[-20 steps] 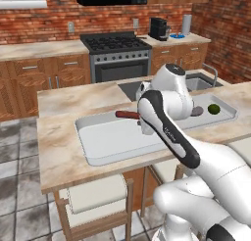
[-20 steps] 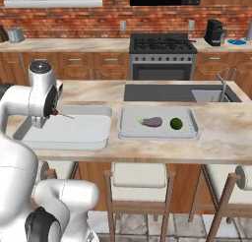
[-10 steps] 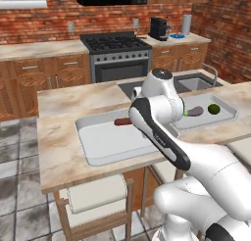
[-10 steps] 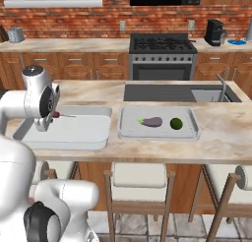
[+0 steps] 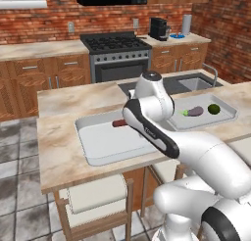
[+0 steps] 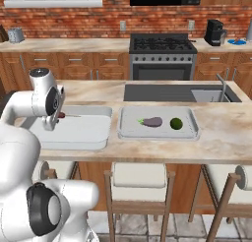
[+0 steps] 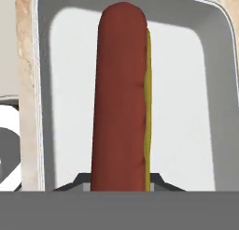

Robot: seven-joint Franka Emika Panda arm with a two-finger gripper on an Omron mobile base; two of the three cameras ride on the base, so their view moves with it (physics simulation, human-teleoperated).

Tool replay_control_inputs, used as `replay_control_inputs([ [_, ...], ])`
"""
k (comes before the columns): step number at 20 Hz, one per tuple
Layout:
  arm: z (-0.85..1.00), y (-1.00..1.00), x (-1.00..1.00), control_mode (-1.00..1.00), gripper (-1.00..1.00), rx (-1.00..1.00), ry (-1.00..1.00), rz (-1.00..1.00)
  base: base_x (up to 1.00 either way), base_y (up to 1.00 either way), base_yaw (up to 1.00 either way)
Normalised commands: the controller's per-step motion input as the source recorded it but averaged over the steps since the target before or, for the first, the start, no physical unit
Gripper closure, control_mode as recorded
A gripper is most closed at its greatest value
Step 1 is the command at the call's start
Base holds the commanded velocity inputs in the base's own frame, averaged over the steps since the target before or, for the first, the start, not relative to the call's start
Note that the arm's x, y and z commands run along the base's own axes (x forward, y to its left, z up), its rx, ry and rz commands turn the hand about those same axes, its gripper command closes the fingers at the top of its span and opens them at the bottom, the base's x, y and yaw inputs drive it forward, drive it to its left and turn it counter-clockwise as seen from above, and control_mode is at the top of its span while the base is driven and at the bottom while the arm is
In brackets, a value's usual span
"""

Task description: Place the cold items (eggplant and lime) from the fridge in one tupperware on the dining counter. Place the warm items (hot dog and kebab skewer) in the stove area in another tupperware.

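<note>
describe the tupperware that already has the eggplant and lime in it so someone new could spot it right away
Find the long dining counter facing the stove. Two shallow grey tupperware trays sit side by side on it. The one you want lies just in front of the sink; it holds a purple eggplant and a green lime, unlike its neighbour.

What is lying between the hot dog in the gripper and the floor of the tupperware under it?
Nothing: in the hand view the hot dog hangs over the bare white floor of the tupperware.
</note>
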Motion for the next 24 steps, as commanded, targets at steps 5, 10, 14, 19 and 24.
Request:
replay_control_inputs([
  [5,-0.30,0.00,0.27,-1.00,1.00,0.00,0.03,0.00,0.00,0.00,0.00],
  [10,-0.33,0.00,0.18,-1.00,1.00,0.00,0.00,0.00,0.00,0.00,0.00],
  [14,-0.33,0.00,0.08,-1.00,1.00,0.00,0.00,0.00,0.00,0.00,0.00],
  [19,-0.30,0.00,0.10,-1.00,1.00,0.00,0.00,0.00,0.00,0.00,0.00],
  [24,-0.25,0.00,0.16,-1.00,1.00,-0.02,0.00,0.00,0.00,0.00,0.00],
])
